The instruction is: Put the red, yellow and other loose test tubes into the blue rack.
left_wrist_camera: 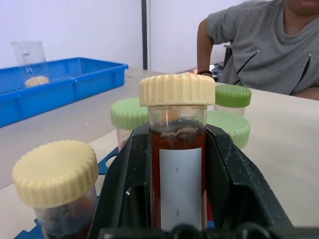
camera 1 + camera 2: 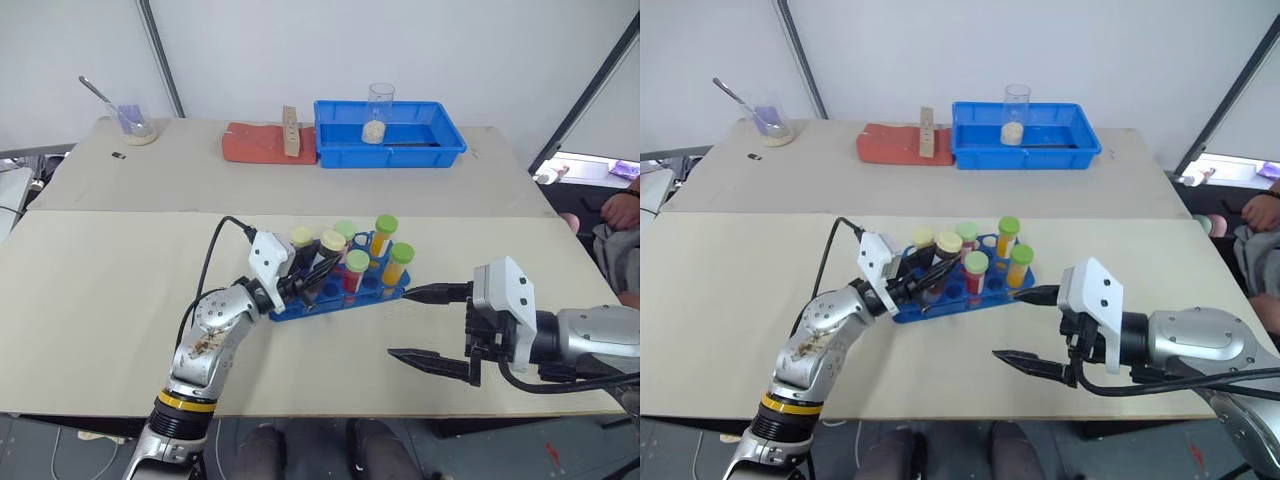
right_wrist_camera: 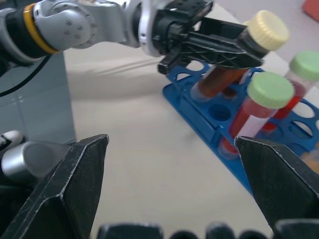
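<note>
Head views: the blue rack [image 2: 340, 292] sits mid-table on the near board. It carries several capped tubes: two orange ones with green caps [image 2: 396, 264] at its right end, a red one with a green cap [image 2: 354, 272] near the middle, and others behind. The left gripper [image 2: 310, 277] is clamped on a brown tube [image 2: 326, 256] with a cream cap, held tilted over the rack's left end, its lower end at the rack's holes; whether it is seated cannot be told. The right gripper [image 2: 432, 325] hangs just right of the rack with its fingers spread wide, nothing between them. At the far edge of the table stand a blue tray [image 2: 389, 132] with a beaker [image 2: 378, 112] in it, a red block [image 2: 258, 142] and a glass with a spoon [image 2: 133, 120].

Left wrist view: the black fingers [image 1: 124, 184] press both sides of the brown tube, whose white label faces the camera. A second cream-capped tube [image 1: 57, 186] stands just beside it; green caps [image 1: 232, 95] lie behind. A seated person in a grey shirt [image 1: 269, 45] is beyond the table.

Right wrist view: the right gripper's two fingers [image 3: 82, 169] stand well apart and empty. Between them, further off, are the rack's near corner, the red tube and the left gripper gripping the tilted brown tube over the rack.
</note>
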Motion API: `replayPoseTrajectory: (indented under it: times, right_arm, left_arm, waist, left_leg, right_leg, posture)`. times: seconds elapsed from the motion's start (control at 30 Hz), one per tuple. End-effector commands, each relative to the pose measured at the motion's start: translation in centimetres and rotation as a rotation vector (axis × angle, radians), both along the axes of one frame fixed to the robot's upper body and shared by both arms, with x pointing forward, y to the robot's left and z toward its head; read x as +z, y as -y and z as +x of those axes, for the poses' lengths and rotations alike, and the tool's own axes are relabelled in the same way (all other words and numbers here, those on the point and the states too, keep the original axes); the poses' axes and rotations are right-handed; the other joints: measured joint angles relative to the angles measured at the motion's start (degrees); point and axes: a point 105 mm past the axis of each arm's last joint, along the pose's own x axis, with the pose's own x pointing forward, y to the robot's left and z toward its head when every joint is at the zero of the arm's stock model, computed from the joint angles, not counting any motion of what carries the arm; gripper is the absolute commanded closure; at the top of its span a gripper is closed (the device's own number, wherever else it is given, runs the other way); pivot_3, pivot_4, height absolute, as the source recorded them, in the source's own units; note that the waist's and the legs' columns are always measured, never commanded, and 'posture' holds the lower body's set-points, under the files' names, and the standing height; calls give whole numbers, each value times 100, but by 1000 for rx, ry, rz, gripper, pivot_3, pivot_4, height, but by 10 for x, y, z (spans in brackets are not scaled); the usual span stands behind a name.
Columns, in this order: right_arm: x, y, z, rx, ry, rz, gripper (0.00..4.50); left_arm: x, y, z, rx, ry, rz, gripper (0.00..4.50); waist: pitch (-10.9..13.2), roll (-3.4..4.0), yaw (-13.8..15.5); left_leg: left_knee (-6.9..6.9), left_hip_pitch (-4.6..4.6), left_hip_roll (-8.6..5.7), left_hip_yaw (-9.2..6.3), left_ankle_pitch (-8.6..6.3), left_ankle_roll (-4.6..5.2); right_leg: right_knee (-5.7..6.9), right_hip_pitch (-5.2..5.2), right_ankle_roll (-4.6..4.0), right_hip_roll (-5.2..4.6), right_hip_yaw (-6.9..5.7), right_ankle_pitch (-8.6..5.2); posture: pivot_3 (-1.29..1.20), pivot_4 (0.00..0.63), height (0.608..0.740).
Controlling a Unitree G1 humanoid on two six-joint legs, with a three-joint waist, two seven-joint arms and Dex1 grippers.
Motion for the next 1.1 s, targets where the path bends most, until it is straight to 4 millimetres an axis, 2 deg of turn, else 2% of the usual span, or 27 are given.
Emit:
replayPoseTrajectory:
  times: [0.03,0.5,0.73,0.77,0.93,1.1]
  right_arm:
    - [10,-1,2,-15,73,9,3]
    - [14,-4,8,-38,95,25,3]
    - [16,-6,10,-34,93,27,3]
    - [16,-6,11,-34,93,28,3]
    - [16,-7,12,-32,93,31,3]
    - [16,-9,12,-30,94,35,3]
  left_arm:
    - [0,-13,4,69,44,9,3579]
    - [-17,-22,0,127,28,15,3579]
    - [-17,-26,-5,129,8,5,217]
    - [-18,-28,-6,130,2,8,60]
    - [-20,-29,-10,106,-11,34,60]
    - [-14,-29,-14,57,-13,97,60]
  waist:
    - [0,0,-7]
    - [-2,3,-44]
    - [-1,3,-14]
    - [-1,3,1]
    - [-1,3,11]
    - [-1,3,6]
  left_leg:
    - [0,0,0,0,0,0]
    - [-9,13,5,2,0,0]
    - [-15,3,5,0,-1,0]
    - [-13,0,4,1,-1,0]
    - [-13,-2,2,1,-1,-1]
    - [-14,-3,3,1,-1,-1]
  right_leg:
    - [0,0,0,0,0,0]
    - [1,4,-7,2,-1,-4]
    - [0,-6,-11,1,-4,-9]
    - [-1,-7,-10,0,-4,-8]
    - [-8,-6,-9,-5,-4,-8]
    - [-10,-7,-9,-6,-7,-8]
  posture:
    - [0,150,740]
    - [0,150,740]
    - [0,150,740]
    - [0,150,740]
    - [0,150,740]
    - [0,150,740]
